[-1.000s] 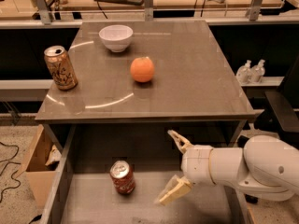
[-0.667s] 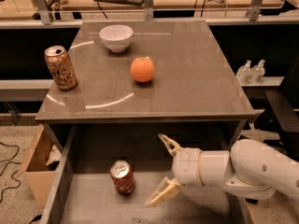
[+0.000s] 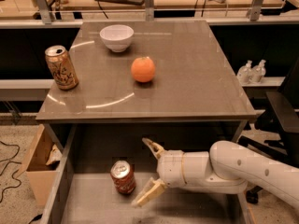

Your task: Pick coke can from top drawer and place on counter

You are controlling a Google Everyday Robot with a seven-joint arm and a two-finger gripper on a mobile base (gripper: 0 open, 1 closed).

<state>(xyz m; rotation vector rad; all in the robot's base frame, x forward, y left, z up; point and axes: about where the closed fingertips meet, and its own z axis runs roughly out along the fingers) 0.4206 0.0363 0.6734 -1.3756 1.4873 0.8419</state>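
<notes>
The coke can (image 3: pixel 123 177), red with a silver top, stands upright on the floor of the open top drawer (image 3: pixel 93 209), left of its middle. My gripper (image 3: pixel 148 171) is open inside the drawer, just right of the can. Its far finger (image 3: pixel 153 147) is above and behind the can; its near finger (image 3: pixel 148 193) is at the can's lower right, close to its base. The can is not between the fingers and I cannot tell if the near finger touches it. The counter (image 3: pixel 187 78) lies above the drawer.
On the counter stand a tan-gold patterned can (image 3: pixel 61 67) at the left, a white bowl (image 3: pixel 117 37) at the back and an orange (image 3: pixel 143 69) in the middle. A cardboard box (image 3: pixel 39 169) sits on the floor left of the drawer. Bottles (image 3: pixel 252 71) stand at the right.
My gripper has moved left across the drawer toward the coke can, staying open. The can and the things on the counter have not moved.
</notes>
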